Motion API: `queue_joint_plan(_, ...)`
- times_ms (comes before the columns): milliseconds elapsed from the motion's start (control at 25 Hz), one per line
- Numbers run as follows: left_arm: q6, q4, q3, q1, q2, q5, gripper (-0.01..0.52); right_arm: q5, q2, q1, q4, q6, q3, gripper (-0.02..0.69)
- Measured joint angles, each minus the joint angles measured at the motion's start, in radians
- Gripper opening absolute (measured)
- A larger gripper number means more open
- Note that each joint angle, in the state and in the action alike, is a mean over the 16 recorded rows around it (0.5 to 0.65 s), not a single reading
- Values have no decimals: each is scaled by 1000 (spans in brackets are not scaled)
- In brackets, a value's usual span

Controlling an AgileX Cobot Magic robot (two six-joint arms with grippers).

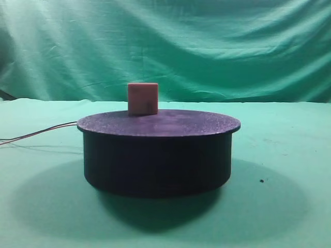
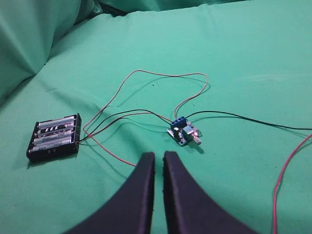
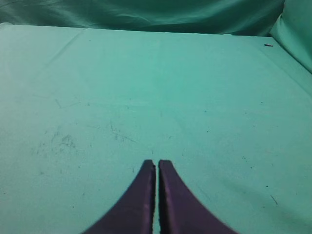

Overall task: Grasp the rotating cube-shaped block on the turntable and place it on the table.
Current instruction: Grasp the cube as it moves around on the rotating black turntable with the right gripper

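A small pale pink cube-shaped block (image 1: 143, 98) stands on the back left part of the black turntable (image 1: 158, 150), which rests on the green table (image 1: 289, 206). Neither gripper shows in the exterior high view. In the left wrist view my left gripper (image 2: 159, 156) is shut with nothing between its dark fingers, hanging over green cloth near a small circuit board (image 2: 184, 131). My right gripper (image 3: 157, 164) is shut and holds nothing, over bare green cloth. The block and turntable are out of sight in both wrist views.
A black battery holder (image 2: 53, 137) lies left of the left gripper, joined by thin red and black wires (image 2: 146, 92) to the circuit board. Wires (image 1: 36, 135) run from the turntable's left side. A wrinkled green backdrop (image 1: 165, 46) hangs behind.
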Motion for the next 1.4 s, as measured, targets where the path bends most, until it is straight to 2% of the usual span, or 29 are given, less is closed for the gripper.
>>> queue_joint_plan(560,0,0,0,0,0,0,0,-27,0,0,9,2,0,0)
queue_joint_plan(880,0,0,0,0,0,0,0,-239,0,0,124,35,-2,0)
queue_joint_plan(1080,0,0,0,0,0,0,0,-351,28,0,205,4,-53,0)
queue_joint_plan(1200,0,0,0,0,0,0,0,-338,84,0,243,-29,-117,0)
queue_joint_plan(1400,0,0,0,0,0,0,0,-188,237,0,258,-94,-251,0)
